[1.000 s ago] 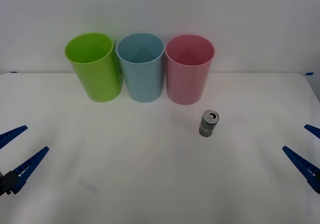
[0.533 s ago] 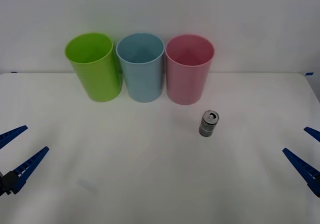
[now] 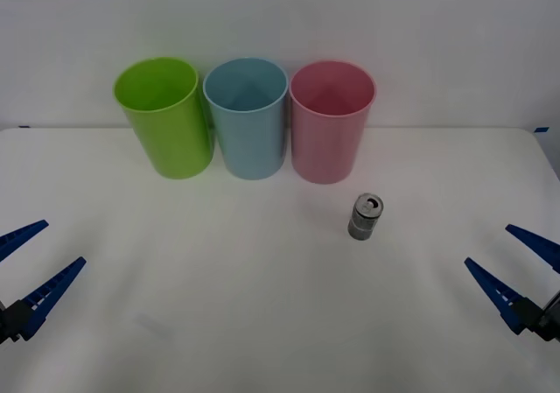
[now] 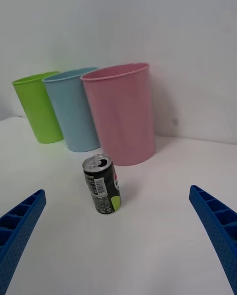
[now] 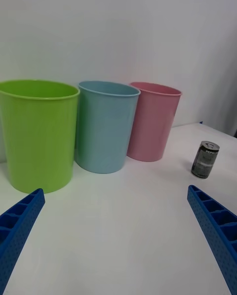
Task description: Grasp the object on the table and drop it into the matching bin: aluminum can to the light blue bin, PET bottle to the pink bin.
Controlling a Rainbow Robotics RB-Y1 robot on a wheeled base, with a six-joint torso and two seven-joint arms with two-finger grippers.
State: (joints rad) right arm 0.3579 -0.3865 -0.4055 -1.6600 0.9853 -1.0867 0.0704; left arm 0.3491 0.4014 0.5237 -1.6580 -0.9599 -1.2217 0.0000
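i'm seeing the can [image 3: 366,216] standing upright on the table [image 3: 262,323], just in front of the pink bin [image 3: 332,135]. my right gripper [image 3: 514,266], fingers spread, is nearer it; the left gripper [image 3: 35,260], also spread, is waiting well away.

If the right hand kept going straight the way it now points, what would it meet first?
Most likely the pink bin, standing upright between the open right hand's fingers' lines; the aluminum can stands in front of it, below the hand's path. Depth is hard to judge.
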